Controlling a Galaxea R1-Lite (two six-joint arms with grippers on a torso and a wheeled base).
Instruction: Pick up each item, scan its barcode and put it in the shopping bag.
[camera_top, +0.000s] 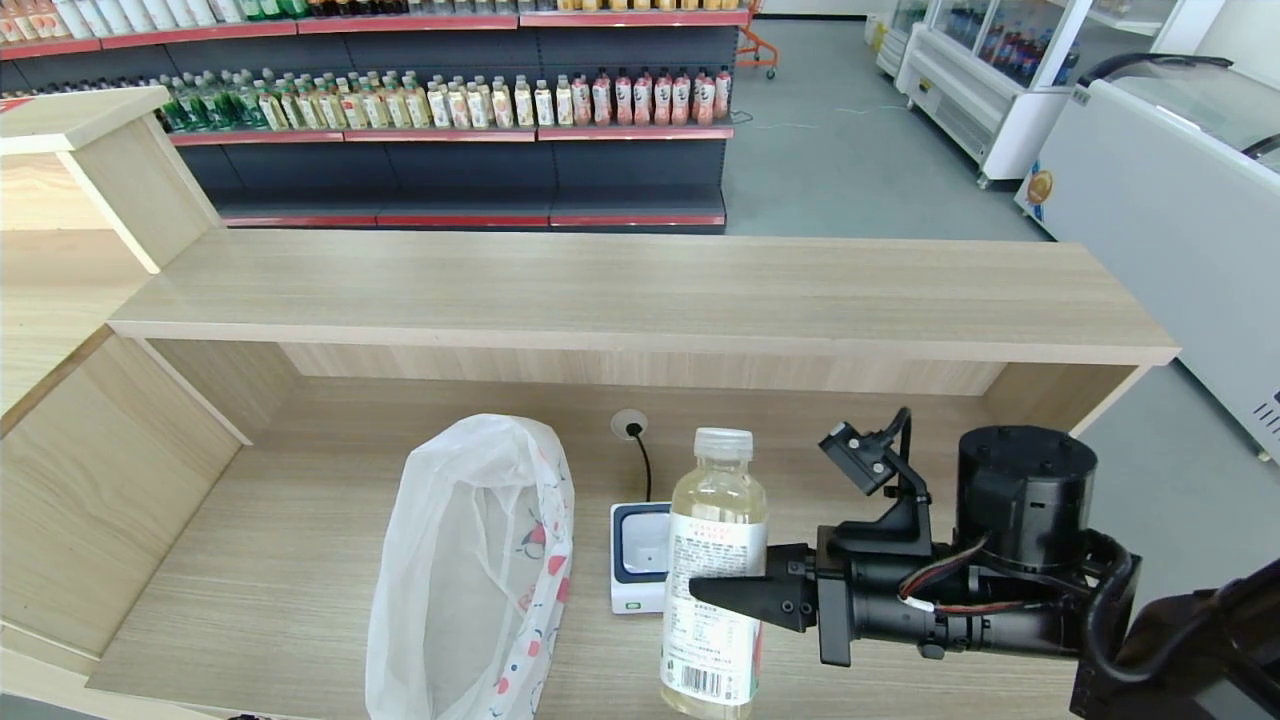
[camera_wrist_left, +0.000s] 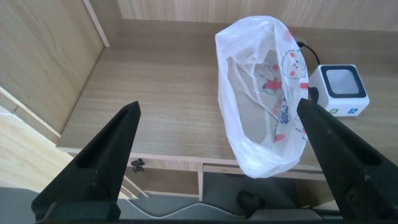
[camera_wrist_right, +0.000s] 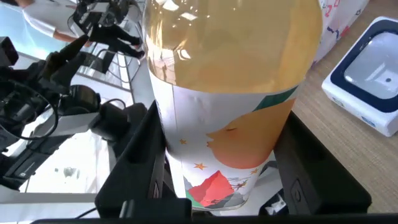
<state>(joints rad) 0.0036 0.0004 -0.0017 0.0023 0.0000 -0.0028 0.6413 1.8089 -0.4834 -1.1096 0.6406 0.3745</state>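
Note:
A clear bottle of pale yellow drink with a white cap and white label is held upright above the counter, its barcode low on the side facing me. My right gripper is shut on the bottle around its label, coming in from the right. In the right wrist view the bottle sits between the black fingers. Just left of the bottle is the white and blue barcode scanner. The white plastic shopping bag stands open further left. My left gripper hovers open over the counter's near edge, in front of the shopping bag.
The wooden counter has a raised ledge at the back and side walls. The scanner's black cable runs into a hole behind it. Shop shelves with drinks and freezers stand beyond.

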